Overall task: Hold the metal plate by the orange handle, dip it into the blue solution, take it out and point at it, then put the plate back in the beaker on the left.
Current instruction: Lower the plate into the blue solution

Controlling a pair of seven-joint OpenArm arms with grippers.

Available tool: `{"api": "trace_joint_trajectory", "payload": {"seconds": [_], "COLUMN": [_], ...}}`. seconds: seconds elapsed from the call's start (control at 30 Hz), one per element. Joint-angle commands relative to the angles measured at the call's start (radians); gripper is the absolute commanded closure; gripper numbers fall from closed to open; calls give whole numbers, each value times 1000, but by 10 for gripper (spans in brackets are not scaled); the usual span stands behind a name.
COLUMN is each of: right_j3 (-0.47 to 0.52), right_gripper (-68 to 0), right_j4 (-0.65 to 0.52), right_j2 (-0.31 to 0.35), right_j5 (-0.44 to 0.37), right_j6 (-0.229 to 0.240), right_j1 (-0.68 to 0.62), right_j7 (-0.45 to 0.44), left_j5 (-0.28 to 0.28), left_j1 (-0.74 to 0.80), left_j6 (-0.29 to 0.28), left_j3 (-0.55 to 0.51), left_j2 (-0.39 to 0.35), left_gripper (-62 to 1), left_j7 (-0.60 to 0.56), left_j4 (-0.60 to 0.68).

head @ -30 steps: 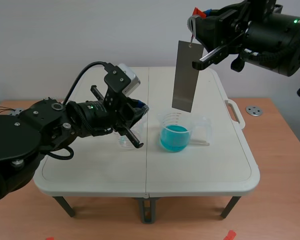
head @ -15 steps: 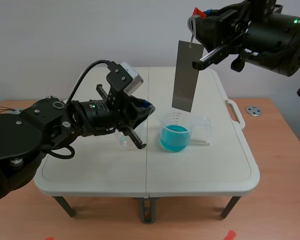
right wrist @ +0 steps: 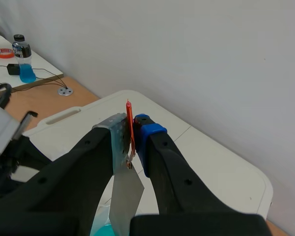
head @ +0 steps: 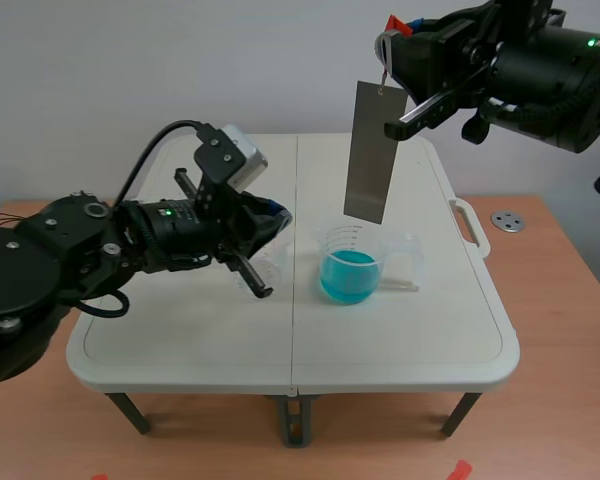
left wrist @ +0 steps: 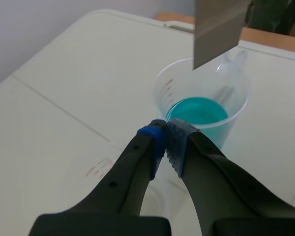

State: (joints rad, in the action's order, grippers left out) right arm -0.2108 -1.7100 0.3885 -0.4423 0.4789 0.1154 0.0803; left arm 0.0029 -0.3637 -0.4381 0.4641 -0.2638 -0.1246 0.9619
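Observation:
The metal plate (head: 372, 150) hangs upright above the beaker of blue solution (head: 352, 265), clear of the liquid. My right gripper (head: 392, 30) is raised high and shut on the plate's thin orange handle (right wrist: 130, 129); the plate (right wrist: 125, 196) dangles below its fingers. My left gripper (head: 280, 214) is shut on nothing, with its blue tips (left wrist: 157, 130) meeting and aimed toward the blue beaker (left wrist: 201, 110) and the plate's lower edge (left wrist: 219, 29). The empty clear beaker (head: 258, 270) stands under the left gripper, partly hidden by it; its wall (left wrist: 96, 172) shows beneath the fingers.
The white folding table (head: 400, 340) stands on a wooden surface with a small metal disc (head: 508, 221) to the right. In the right wrist view a bottle of blue liquid (right wrist: 22, 59) and a tape roll (right wrist: 3, 52) lie on a far desk.
My left gripper has drawn back a little to the left, away from the plate. The right arm and the plate have not moved.

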Motion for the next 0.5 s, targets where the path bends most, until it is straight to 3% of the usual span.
{"api": "trace_joint_trajectory", "payload": {"seconds": [0.0, 0.3, 0.47], "right_j3": [10, 10, 8], "right_gripper": [-13, -13, -13], "right_j4": [-9, -9, -9], "right_j2": [7, 7, 5], "right_j5": [-11, -11, -11], "right_j6": [-6, -6, -6], "right_j1": [13, 15, 15], "right_j7": [-16, -19, -20], "left_j5": [-34, -175, -228], "left_j1": [23, 272, 470], "left_j6": [9, 9, 10], "left_j3": [-58, -288, -437], "left_j2": [-74, -346, -430], "left_gripper": [-31, -31, -31], "left_j7": [-14, -18, -18], "left_j4": [63, 216, 224]}}
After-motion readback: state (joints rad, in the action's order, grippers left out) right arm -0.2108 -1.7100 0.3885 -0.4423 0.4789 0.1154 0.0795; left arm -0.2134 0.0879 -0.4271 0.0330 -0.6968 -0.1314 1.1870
